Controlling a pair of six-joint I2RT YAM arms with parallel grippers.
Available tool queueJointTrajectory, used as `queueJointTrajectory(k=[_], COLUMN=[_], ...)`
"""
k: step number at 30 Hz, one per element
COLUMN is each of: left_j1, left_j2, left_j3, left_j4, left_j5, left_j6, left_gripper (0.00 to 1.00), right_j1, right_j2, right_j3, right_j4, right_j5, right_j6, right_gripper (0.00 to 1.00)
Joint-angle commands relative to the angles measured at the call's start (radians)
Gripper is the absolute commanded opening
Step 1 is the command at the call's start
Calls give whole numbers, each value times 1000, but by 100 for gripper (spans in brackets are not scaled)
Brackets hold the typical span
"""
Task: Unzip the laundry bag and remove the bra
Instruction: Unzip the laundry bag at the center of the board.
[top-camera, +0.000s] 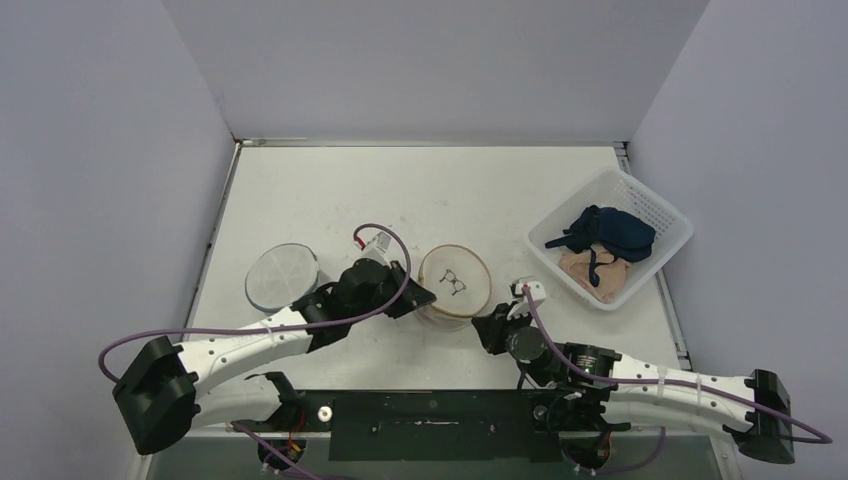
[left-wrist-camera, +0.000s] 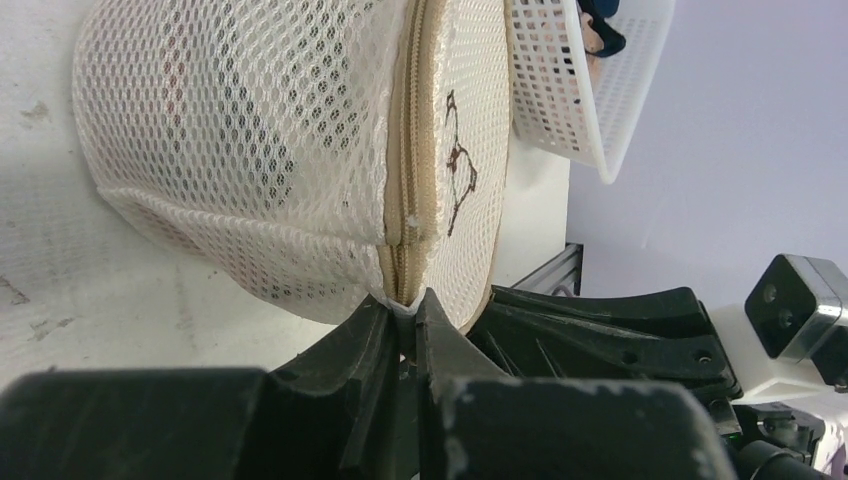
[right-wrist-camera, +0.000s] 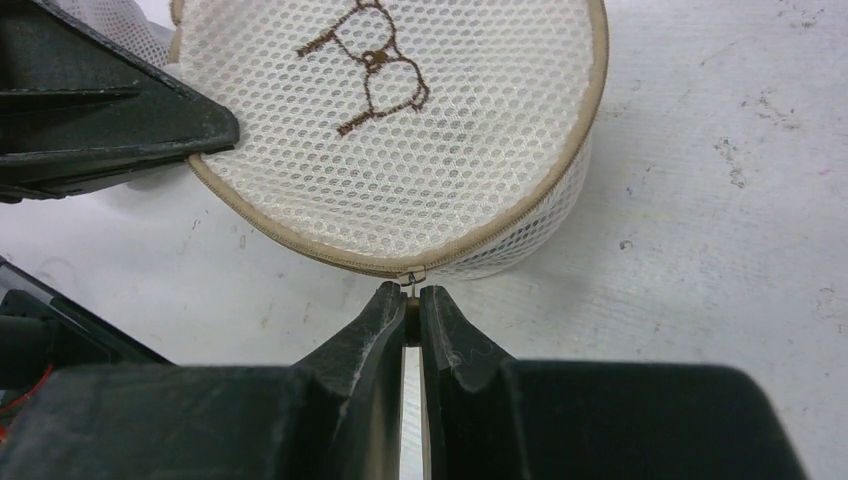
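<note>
Laundry bag (top-camera: 455, 283), a round white mesh drum with a tan zipper, sits mid-table (top-camera: 400, 190) between both arms. Its lid bears a brown stitched bra outline (right-wrist-camera: 370, 65). The left arm stretches diagonally from the near left corner. Its end effector (left-wrist-camera: 403, 320) is pressed together on the mesh at the zipper seam. The right arm lies low along the near edge, elbow right, and its end effector (right-wrist-camera: 405, 300) pinches the zipper pull (right-wrist-camera: 412, 276).

Inside laundry bag (left-wrist-camera: 250, 150), only dim dark patch behind mesh; zipper pull (right-wrist-camera: 413, 276) mostly hidden between right claw (right-wrist-camera: 404, 300) fingers.
</note>
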Motion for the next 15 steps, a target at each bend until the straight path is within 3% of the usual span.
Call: queueJointTrajectory(k=[1,8,12,15], left_j1=[54,153,169,170], left_j2=[35,150,233,273], left_j3=[94,287,329,296], left_j4=[52,-2,-10,29], left_j5=[166,412,447,448], left_j6=[114,271,290,262], left_gripper=[0,0,1,9], right_j1=[16,61,84,89], right_j2=[-46,-2,43,87], right_j3=[13,51,41,36], right_j4=[1,57,128,185], right_j5=[24,6,2,-9], right_j6=[-51,-85,-75,-66], right_gripper=[5,5,5,5])
